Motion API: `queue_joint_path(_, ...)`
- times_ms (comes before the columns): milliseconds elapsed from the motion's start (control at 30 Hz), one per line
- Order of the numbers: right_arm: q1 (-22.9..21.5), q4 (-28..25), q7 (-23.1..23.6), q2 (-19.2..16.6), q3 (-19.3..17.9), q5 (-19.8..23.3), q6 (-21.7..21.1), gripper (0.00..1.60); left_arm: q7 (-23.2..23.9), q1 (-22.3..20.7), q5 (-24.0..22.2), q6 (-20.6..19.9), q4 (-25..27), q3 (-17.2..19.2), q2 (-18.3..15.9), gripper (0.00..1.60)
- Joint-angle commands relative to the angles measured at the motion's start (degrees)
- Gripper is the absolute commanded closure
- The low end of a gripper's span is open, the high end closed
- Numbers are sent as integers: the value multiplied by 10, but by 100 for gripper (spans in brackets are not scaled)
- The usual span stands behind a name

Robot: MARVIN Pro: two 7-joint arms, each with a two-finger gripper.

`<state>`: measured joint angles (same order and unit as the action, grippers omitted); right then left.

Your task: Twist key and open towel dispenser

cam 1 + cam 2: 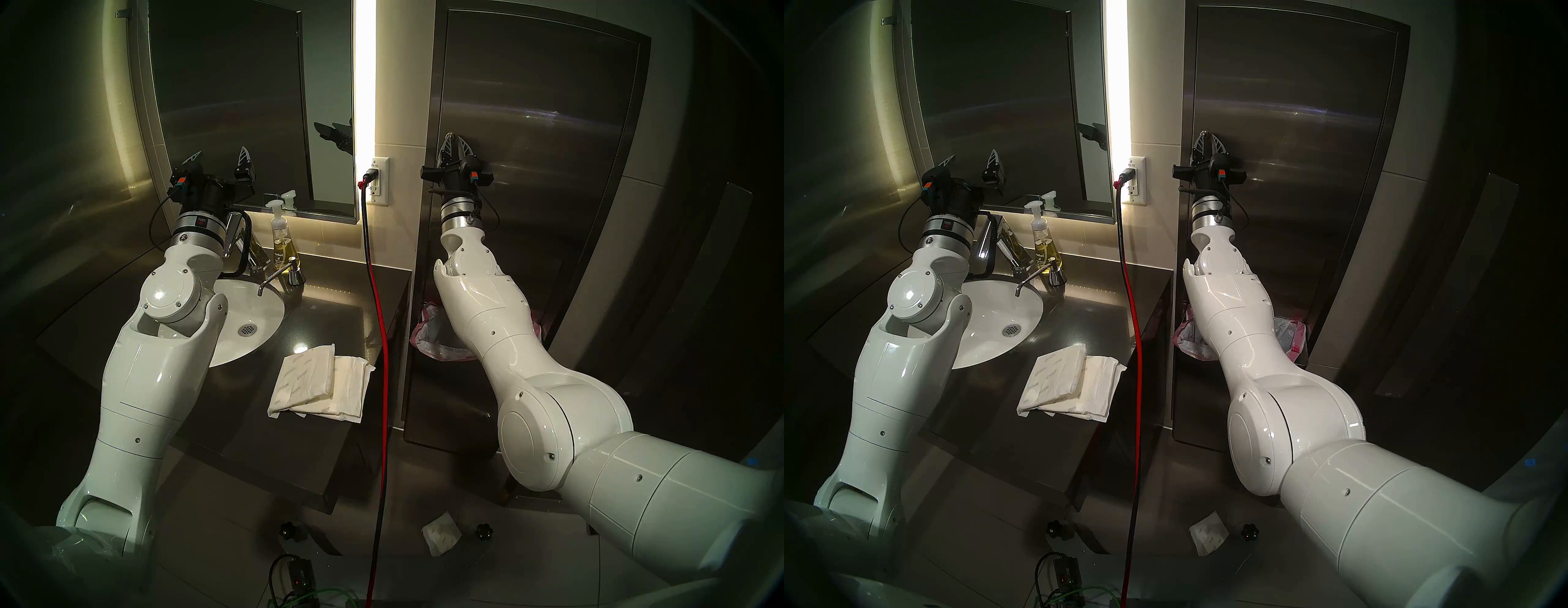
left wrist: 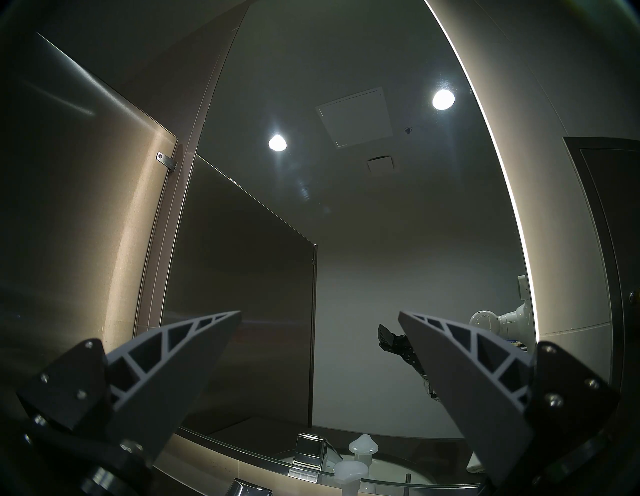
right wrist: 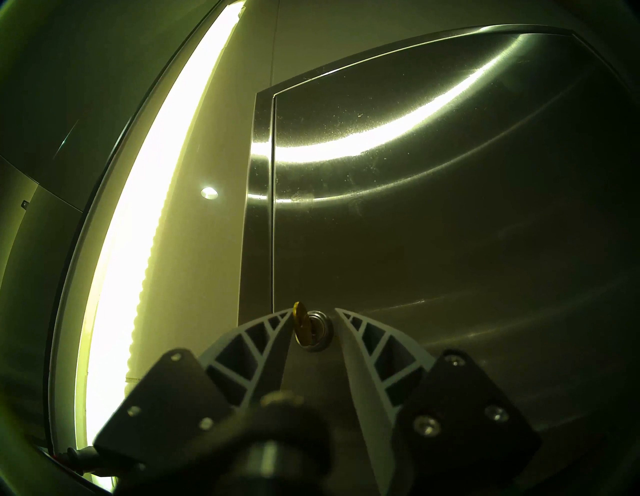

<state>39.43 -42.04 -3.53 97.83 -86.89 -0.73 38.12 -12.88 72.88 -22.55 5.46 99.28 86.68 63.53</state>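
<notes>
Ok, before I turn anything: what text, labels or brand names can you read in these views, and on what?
"method": on the soap bottle label, just legible.
Paper towel packs: repeated faint grey print, too blurred to read.
Wall outlet: small marks at its top, too small to read.
Red sticker on the left wrist: too small to read.
Towel dispenser and key: no text visible.

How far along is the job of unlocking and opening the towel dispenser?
Done: the right end effector has reached the key in the lock. In hand: its fingers flank the key, a gap showing, so no firm grip. Left: twist, then open the towel dispenser, whose door looks closed.
</notes>
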Motion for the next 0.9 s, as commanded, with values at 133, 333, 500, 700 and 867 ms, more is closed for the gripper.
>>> queue_joint_path(133, -32, 15, 3, 0, 0, -1, 13, 125, 1, -8, -1, 2, 4, -1, 1, 0)
queue_joint_path(333, -34, 22, 4, 1, -1, -1, 18, 160, 1, -8, -1, 2, 4, -1, 1, 0)
queue_joint_path(500, -30, 17, 3, 1, 0, -2, 18, 160, 1, -8, -1, 2, 4, -1, 1, 0)
queue_joint_path(700, 13, -45, 7, -3, 11, -18, 33, 160, 1, -8, -1, 2, 4, -1, 1, 0)
queue_joint_path(867, 44, -82, 14, -8, 16, -20, 56, 160, 1, -8, -1, 2, 5, -1, 1, 0)
